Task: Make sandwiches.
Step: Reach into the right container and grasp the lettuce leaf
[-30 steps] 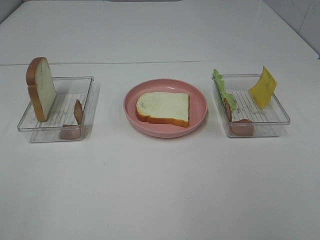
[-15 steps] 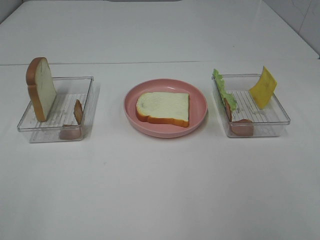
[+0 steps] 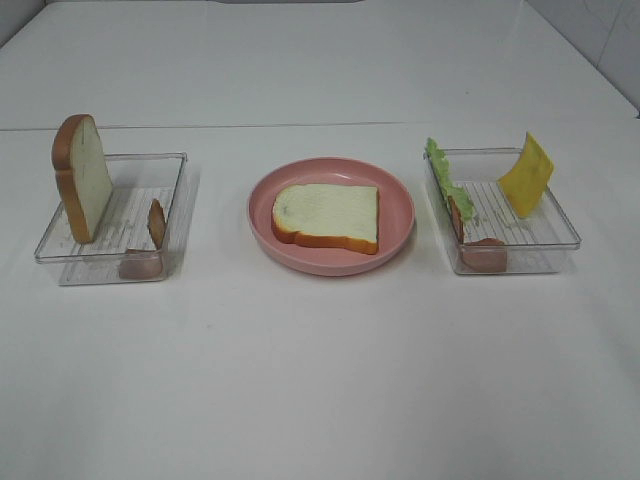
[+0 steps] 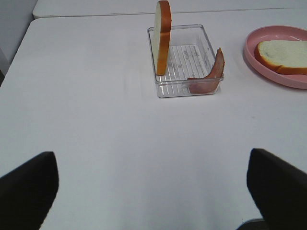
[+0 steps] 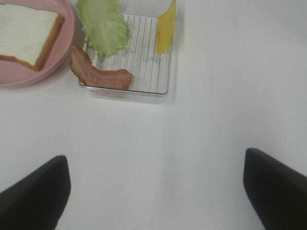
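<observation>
White table (image 3: 320, 380), left pincer (image 4: 151, 165) and right pincer (image 5: 154, 163) wide, empty, bodies cropped out.

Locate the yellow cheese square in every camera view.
Exterior high: cheese square leans in the right tray's far right corner.
Left wrist: not in view.
Right wrist: cheese square stands against the tray wall opposite the lettuce.
Shared landmark: pink plate.
</observation>
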`<state>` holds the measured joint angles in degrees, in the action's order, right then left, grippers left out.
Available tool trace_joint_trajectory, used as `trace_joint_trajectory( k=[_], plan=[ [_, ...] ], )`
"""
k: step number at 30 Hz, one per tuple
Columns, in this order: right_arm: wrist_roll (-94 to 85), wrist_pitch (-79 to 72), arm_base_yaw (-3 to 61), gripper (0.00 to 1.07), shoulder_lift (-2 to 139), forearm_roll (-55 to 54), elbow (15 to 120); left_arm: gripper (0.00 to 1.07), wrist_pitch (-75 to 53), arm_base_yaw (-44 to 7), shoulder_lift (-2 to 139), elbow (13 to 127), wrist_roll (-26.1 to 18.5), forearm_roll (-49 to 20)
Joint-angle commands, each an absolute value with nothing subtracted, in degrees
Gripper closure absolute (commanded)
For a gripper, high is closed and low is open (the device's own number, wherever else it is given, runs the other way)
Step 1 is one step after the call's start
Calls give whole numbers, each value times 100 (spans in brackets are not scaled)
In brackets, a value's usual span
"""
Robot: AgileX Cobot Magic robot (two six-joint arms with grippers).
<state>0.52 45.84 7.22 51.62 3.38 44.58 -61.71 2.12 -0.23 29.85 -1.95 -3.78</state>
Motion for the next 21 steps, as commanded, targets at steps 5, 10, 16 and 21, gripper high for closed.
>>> trace_joint_trajectory(
  k=[5, 10, 16, 21],
  plan=[
    [0, 4721, 705, 13, 6543, 292, 5575, 6, -6148, 235, -126, 2979, -201, -407],
    [-40, 5082, 716, 13, 7311, 298, 6354, 6, -6136, 235, -126, 2991, -201, -424],
    [-46, 5764, 716, 13, 8159, 332, 7345, 6, -5907, 235, -126, 3329, -246, -355],
    [0, 6262, 716, 13, 8772, 264, 8056, 6, -5919, 235, -126, 3363, -246, -344]
  ],
)
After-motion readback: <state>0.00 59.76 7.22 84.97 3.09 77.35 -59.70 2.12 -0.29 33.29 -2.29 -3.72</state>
